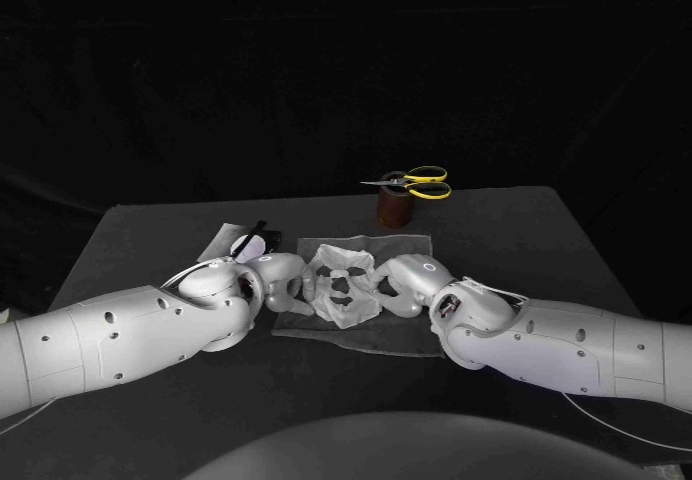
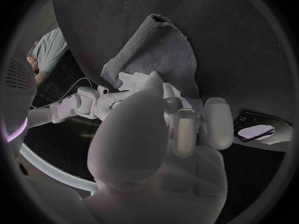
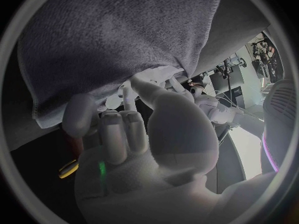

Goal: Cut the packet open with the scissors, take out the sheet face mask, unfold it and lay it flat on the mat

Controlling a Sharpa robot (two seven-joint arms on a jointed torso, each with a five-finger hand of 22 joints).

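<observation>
The white sheet face mask (image 1: 343, 285) is held spread, a little crumpled, above the grey mat (image 1: 378, 335) in the middle of the table. My left hand (image 1: 278, 280) pinches its left edge and my right hand (image 1: 405, 279) pinches its right edge, both above the mat. In the left wrist view my thumb and fingers (image 2: 187, 127) close at the white mask (image 2: 134, 79) above the mat (image 2: 156, 45). My right thumb meets the mask (image 3: 156, 75) at the edge of the mat (image 3: 112, 35) in the right wrist view. The cut packet (image 1: 238, 243) lies behind my left hand.
The yellow-handled scissors (image 1: 414, 183) rest on top of a brown holder (image 1: 394, 208) behind the mat. The packet (image 2: 258, 132) lies flat on the black table beside the mat. Bare table surrounds the mat on the left, right and front.
</observation>
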